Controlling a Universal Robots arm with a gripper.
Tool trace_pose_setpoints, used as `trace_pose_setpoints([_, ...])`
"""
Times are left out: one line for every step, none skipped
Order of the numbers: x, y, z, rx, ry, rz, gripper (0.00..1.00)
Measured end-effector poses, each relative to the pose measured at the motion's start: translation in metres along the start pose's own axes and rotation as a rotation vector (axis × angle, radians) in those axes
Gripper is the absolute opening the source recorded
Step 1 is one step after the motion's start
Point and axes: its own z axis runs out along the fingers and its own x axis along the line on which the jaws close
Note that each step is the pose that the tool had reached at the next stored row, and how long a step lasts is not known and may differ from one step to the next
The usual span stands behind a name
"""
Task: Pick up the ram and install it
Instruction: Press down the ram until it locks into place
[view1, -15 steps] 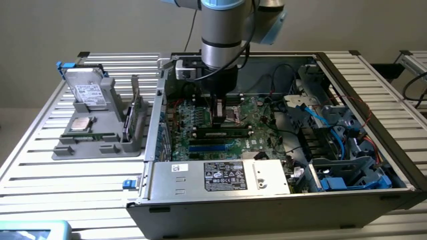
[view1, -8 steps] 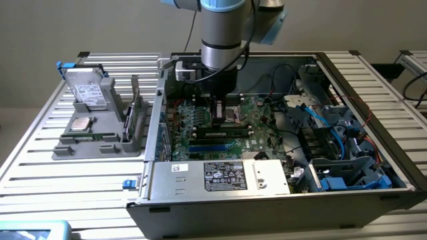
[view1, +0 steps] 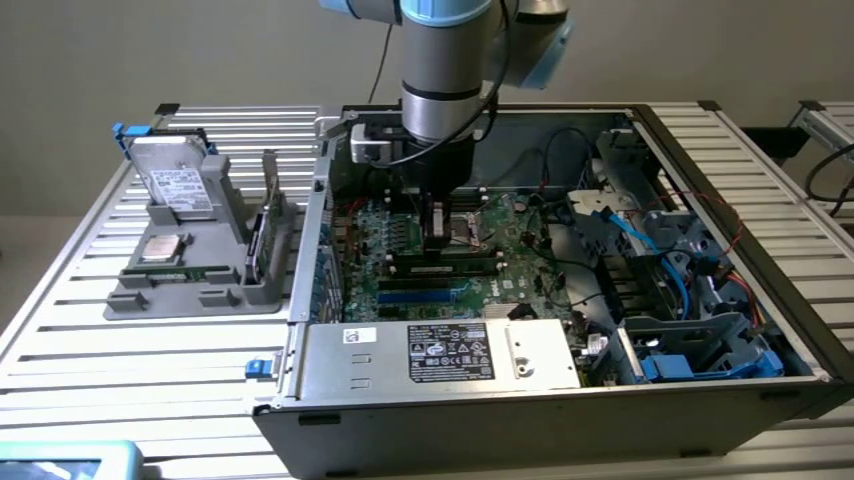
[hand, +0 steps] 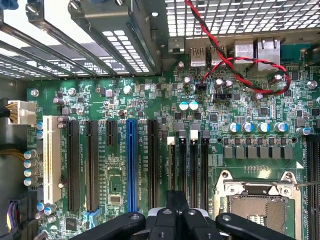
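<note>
1. My tool (hand: 176, 212) is shut tight over the motherboard's memory slots (hand: 192, 160), pressing down with nothing gripped between its fingers.
2. The ram (view1: 447, 268) lies along a slot just under my tool; I judge it seated or nearly so, so I'd push straight down, evenly.
3. The empty CPU socket (hand: 257, 202) sits just beside; I'd stay off it.
4. Farther off, the parts tray (view1: 200, 270) rests on the slatted tabletop (view1: 80, 340).
</note>
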Motion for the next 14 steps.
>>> trace_pose_setpoints([0.000, 0.0000, -0.0012, 0.0003, -0.0009, 0.000, 0.11])
trace_pose_setpoints([0.000, -0.0005, -0.0029, 0.0015, -0.0027, 0.000, 0.11])
trace_pose_setpoints([0.000, -0.0012, -0.0055, 0.0007, -0.0013, 0.000, 0.11])
trace_pose_setpoints([0.001, -0.0029, -0.0080, 0.0001, -0.0002, 0.000, 0.11])
trace_pose_setpoints([0.001, -0.0053, -0.0096, 0.0001, -0.0001, 0.000, 0.11])
trace_pose_setpoints([0.001, -0.0080, -0.0104, 0.0002, -0.0004, 0.000, 0.11])
trace_pose_setpoints([0.001, -0.0115, -0.0111, 0.0001, -0.0002, 0.000, 0.11])
trace_pose_setpoints([0.001, -0.0148, -0.0116, 0.0001, -0.0002, 0.000, 0.11])
trace_pose_setpoints([0.001, -0.0183, -0.0122, 0.0000, -0.0001, 0.000, 0.11])
trace_pose_setpoints([0.001, -0.0218, -0.0128, 0.0000, -0.0001, 0.000, 0.11])
trace_pose_setpoints([0.001, -0.0247, -0.0133, 0.0001, -0.0001, 0.000, 0.11])
trace_pose_setpoints([0.001, -0.0264, -0.0135, 0.0001, 0.0000, 0.000, 0.11])
trace_pose_setpoints([0.001, -0.0267, -0.0135, 0.0001, -0.0002, 0.000, 0.11])
trace_pose_setpoints([0.001, -0.0267, -0.0135, 0.0001, -0.0001, 0.000, 0.11])
